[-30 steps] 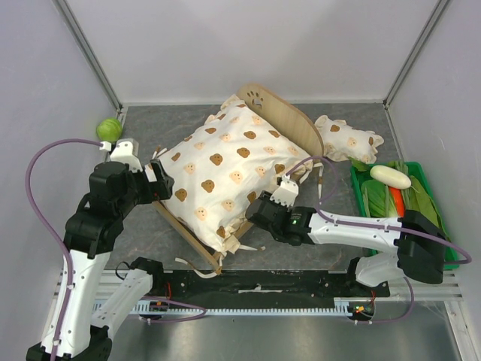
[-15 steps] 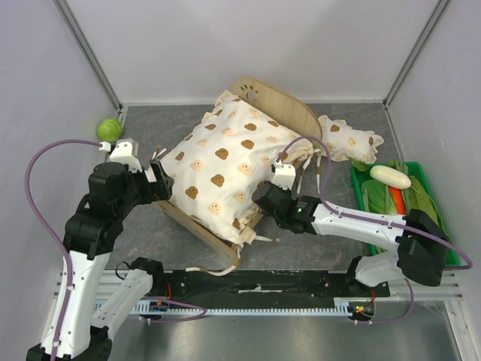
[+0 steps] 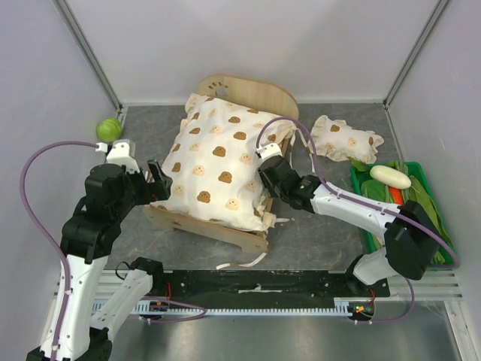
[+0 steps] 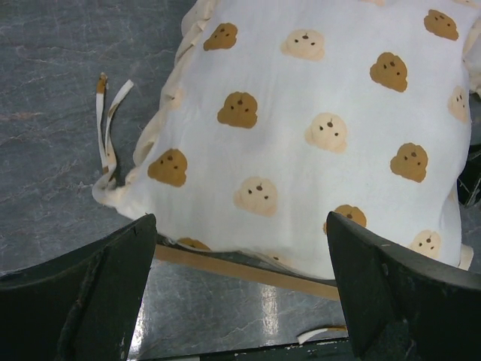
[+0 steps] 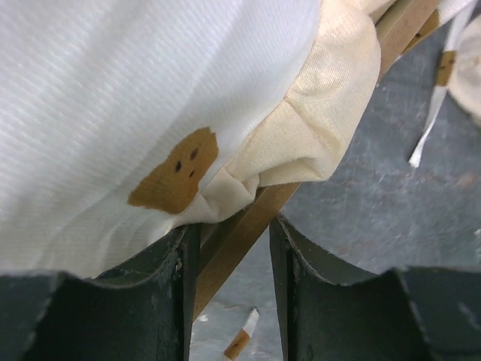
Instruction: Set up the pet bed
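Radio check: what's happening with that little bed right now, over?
Left gripper open beside pet bed. Right gripper clamped on its side rail. Bear-print cushion lies on top.

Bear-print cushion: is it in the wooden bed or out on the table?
In: the cushion lies on the pet bed, its wooden rail showing under the near edge.

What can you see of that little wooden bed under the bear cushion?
The pet bed is a small light-wood frame with a rounded headboard, a paw cutout showing at its top. It stands upright on the grey table, headboard at the far end. A bear-print cushion covers its base. The right pincer grips one side rail.
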